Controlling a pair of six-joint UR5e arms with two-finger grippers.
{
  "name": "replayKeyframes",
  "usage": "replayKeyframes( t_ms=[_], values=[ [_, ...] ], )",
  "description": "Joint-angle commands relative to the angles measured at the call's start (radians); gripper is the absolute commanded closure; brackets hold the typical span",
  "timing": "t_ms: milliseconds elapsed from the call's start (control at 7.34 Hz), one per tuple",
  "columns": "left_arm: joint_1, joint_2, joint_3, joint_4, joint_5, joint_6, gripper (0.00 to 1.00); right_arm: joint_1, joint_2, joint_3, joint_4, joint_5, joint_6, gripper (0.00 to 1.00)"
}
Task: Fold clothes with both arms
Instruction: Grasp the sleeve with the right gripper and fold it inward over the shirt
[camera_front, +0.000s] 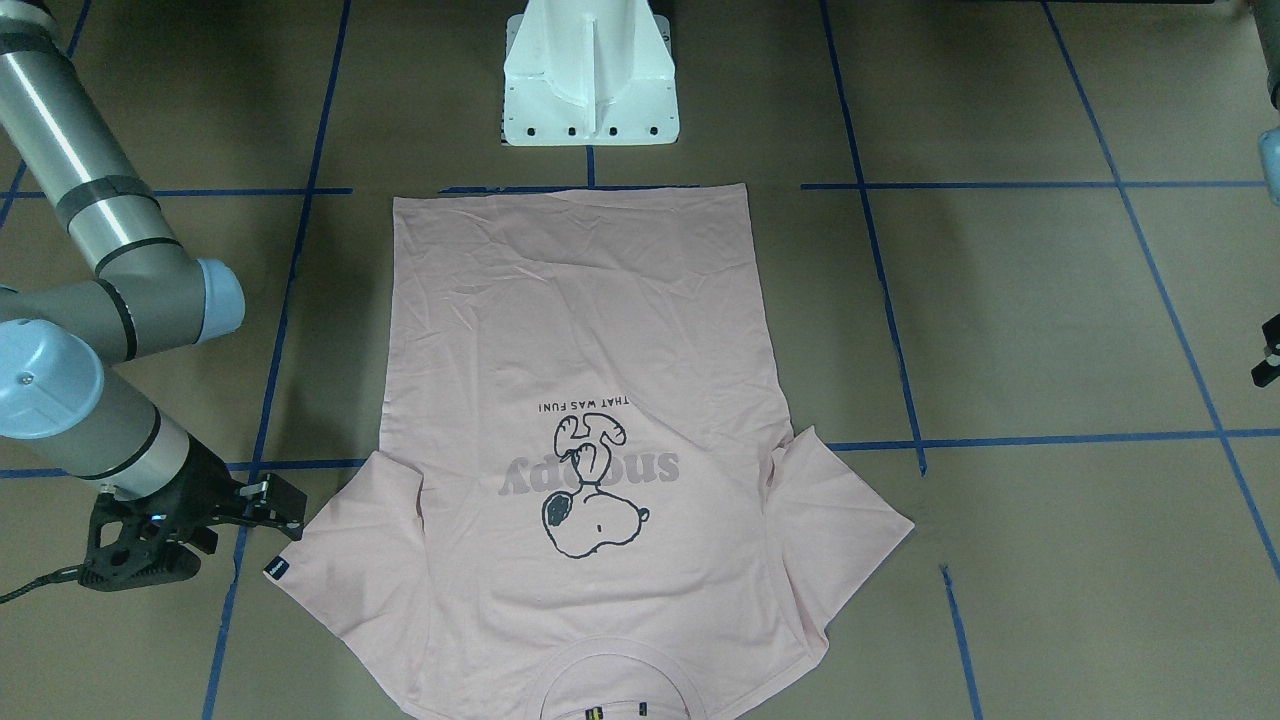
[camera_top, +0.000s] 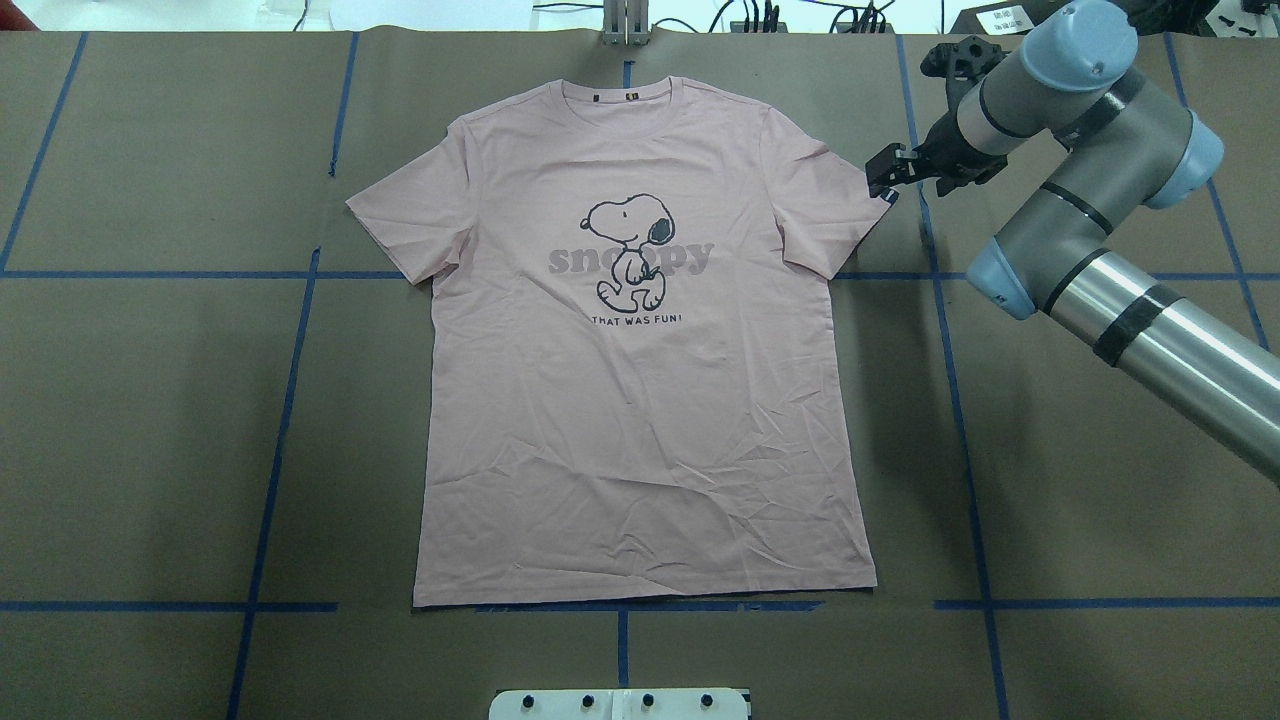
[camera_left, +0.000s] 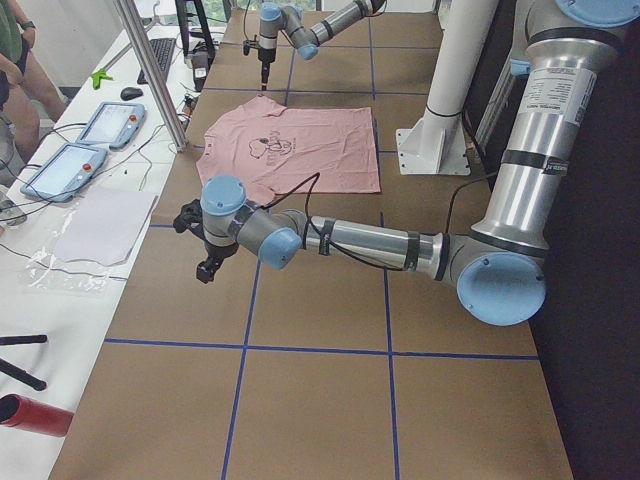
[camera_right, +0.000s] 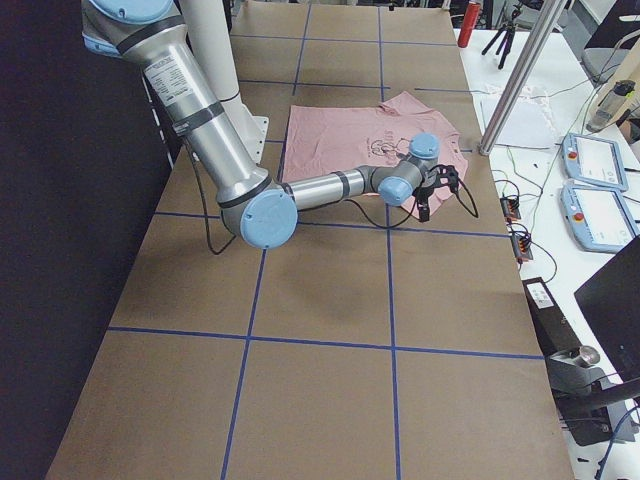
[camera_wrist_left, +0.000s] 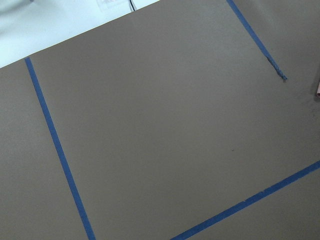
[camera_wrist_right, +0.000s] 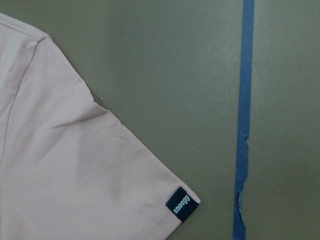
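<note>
The pale pink T-shirt (camera_top: 640, 400) lies flat, print up, with its collar at the far edge of the table and its hem toward the robot base. My right gripper (camera_top: 880, 178) hovers just beyond the sleeve that carries the small black tag (camera_wrist_right: 178, 204). It appears in the front-facing view as the right gripper (camera_front: 285, 515), beside that same sleeve. I cannot tell whether it is open or shut. My left gripper (camera_left: 205, 270) hangs over bare table, off the shirt's other sleeve, and I cannot tell its state. The left wrist view has only tabletop and a pink sliver.
Brown paper with blue tape lines (camera_top: 290, 400) covers the table. The white pedestal base (camera_front: 590, 80) stands just behind the shirt's hem. Tablets, cables and a metal post (camera_left: 150, 70) line the far side, where a person's arm shows at the corner.
</note>
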Motion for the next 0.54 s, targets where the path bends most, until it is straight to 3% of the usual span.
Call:
replayKeyframes(
  t_ms=[0,409],
  values=[
    [0.0,-0.002,0.002,-0.003,-0.001,0.0,0.0,-0.014,0.054,-0.094,0.02,-0.024,0.003,0.02],
    [0.0,0.001,0.003,-0.003,-0.002,0.001,0.0,-0.019,0.068,-0.124,0.018,-0.056,-0.019,0.15]
  ],
)
